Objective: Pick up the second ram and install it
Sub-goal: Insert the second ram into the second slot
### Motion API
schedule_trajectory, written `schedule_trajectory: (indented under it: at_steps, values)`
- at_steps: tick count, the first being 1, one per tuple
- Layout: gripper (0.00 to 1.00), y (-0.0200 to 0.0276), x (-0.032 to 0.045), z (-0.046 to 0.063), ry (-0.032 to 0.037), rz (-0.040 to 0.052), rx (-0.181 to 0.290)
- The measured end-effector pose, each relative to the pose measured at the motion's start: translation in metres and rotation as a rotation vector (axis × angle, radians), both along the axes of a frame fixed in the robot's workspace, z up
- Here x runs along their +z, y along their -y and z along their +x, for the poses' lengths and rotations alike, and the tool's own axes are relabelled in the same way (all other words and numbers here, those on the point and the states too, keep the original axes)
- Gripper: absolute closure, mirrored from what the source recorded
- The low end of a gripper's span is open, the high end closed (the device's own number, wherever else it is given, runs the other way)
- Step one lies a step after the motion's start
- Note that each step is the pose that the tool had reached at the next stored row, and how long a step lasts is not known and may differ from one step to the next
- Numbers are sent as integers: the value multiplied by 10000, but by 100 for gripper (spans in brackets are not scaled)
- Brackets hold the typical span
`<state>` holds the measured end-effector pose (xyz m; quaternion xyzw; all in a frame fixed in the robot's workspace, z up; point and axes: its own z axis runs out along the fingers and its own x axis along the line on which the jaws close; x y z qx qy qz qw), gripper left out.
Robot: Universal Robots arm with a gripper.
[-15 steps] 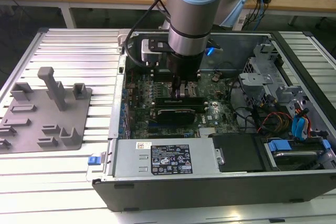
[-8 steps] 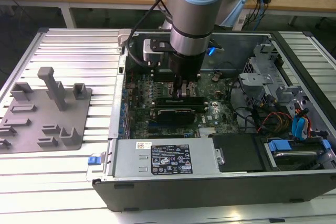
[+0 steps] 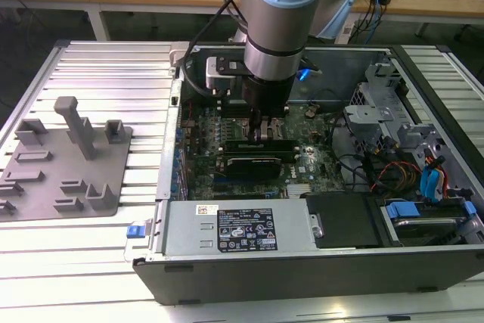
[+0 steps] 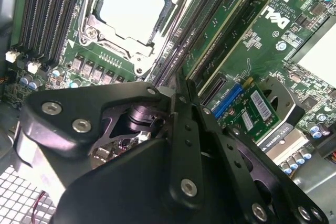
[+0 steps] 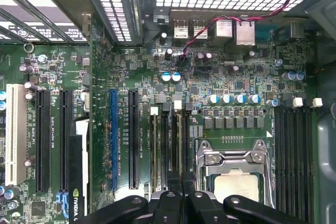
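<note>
My gripper (image 3: 265, 132) reaches down into the open computer case (image 3: 227, 266), onto the motherboard just behind the black expansion card (image 3: 257, 160). In both wrist views its fingers (image 4: 182, 85) (image 5: 181, 195) are pressed together. The second ram (image 4: 223, 38), a narrow green stick, runs straight out from between them. It stands on edge in a memory slot (image 5: 181, 145) right beside the processor socket (image 4: 136, 9) (image 5: 236, 182). The part of the stick under the fingers is hidden.
On the ribbed table at the exterior view's left sits a grey holder tray (image 3: 60, 156) with upright posts. More memory slots (image 5: 294, 156) lie on the socket's other side. Drive cages and cables (image 3: 393, 149) crowd the case at the exterior view's right. Long card slots (image 5: 113, 140) line the board.
</note>
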<state>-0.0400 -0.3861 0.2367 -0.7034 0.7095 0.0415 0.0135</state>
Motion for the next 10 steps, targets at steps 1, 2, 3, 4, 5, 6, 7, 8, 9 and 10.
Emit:
schedule_trajectory:
  at_steps: [1,2,3,4,5,6,7,8,9,10]
  values:
    - [91,0,-1,0,0,0,-2]
    - [91,0,-6,-1,1,3,-5]
    - [91,0,-10,-3,2,0,-9]
    - [91,0,-11,-6,2,-1,-9]
    - [91,0,-11,-6,2,-2,-8]
    - [91,0,-12,-6,3,0,-7]
    - [91,-1,-17,-5,5,2,-7]
    - [91,0,-27,-6,4,1,-7]
    - [91,0,-27,-6,3,-1,-8]
    - [91,0,-27,-6,2,-1,-8]
